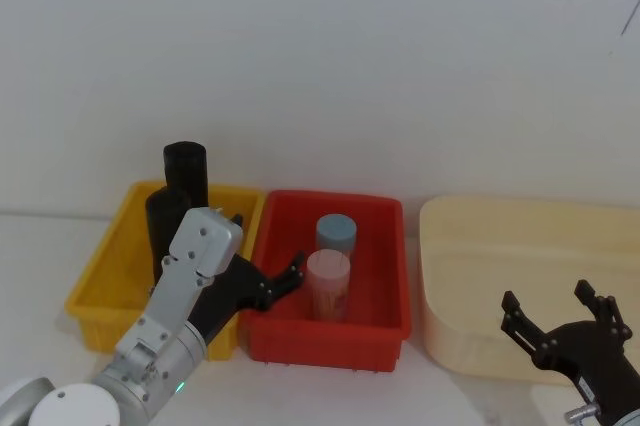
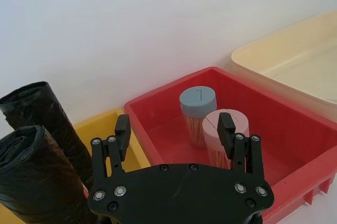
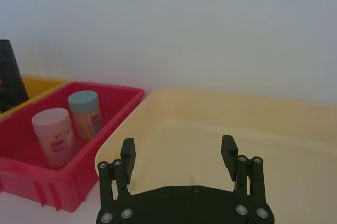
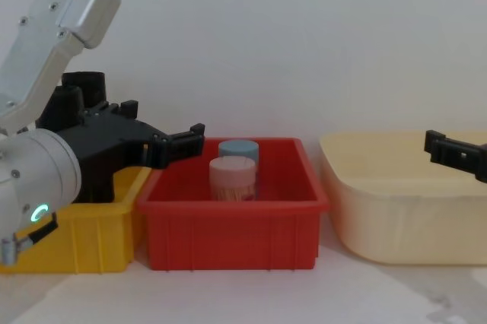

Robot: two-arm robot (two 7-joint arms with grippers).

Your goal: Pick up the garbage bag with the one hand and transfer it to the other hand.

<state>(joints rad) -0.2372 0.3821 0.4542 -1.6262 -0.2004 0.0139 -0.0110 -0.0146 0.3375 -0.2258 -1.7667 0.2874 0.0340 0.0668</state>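
Left gripper (image 1: 265,243) is hanging with jaws spread wide, holding nothing. It's sitting over the wall shared by the yellow bin (image 1: 100,281) and the red bin (image 1: 385,208), tips aiming toward the red side.

Garbage bag (image 1: 185,171) is standing upright at the back of the yellow bin, outside the jaw gap and off to the outer side of one finger (image 2: 122,129), not touching it. A second black roll (image 1: 163,221) is standing just in front of the bag, also outside the gap and partly hidden behind the left arm in the head view.

Blue-lidded jar (image 1: 336,233) and pink-lidded jar (image 1: 328,281) are standing side by side in the red bin, ahead of the left tips and below them. In the left wrist view the pink one is partly covered by the other finger (image 2: 226,129).

Right gripper (image 1: 547,298) is also hanging with jaws apart and empty, over the near part of the cream tub (image 1: 440,276), well apart from the bag.
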